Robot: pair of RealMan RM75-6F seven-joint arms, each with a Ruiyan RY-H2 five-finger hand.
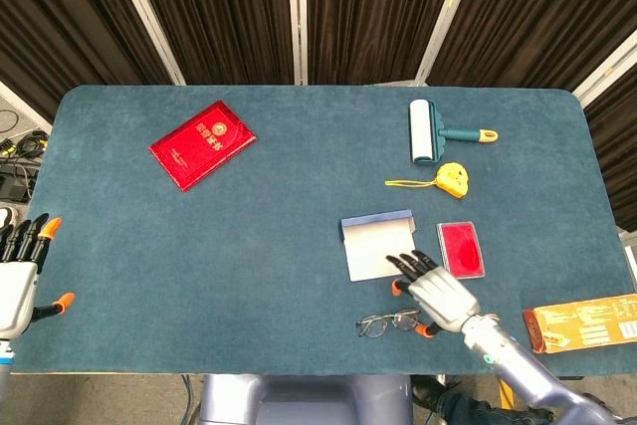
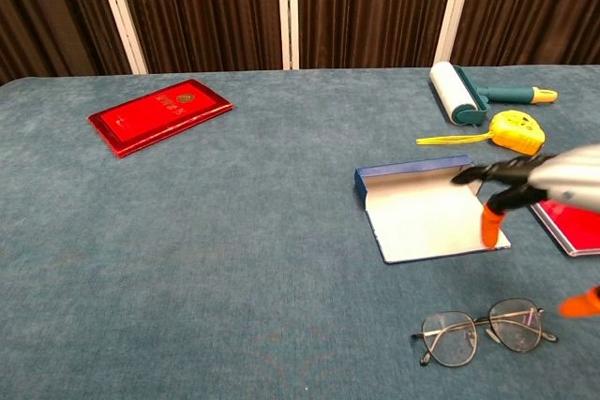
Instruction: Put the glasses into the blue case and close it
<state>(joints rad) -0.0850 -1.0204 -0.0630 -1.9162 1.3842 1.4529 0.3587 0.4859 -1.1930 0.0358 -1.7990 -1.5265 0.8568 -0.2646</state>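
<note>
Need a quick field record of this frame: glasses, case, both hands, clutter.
glasses: on the table near the front edge, not held
blue case: open, lid flat, nothing inside
right hand: fingers spread, above the glasses, holds nothing
left hand: at the table's left edge, fingers apart
clutter: red booklet, lint roller, tape measure, red flat case

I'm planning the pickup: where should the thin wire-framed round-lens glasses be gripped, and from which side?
Probably pinch the bridge of the wire-framed glasses from above. They lie flat on the blue tabletop, lenses side by side, so the thin frame offers little else. The right hand, open, hovers just above them.
</note>
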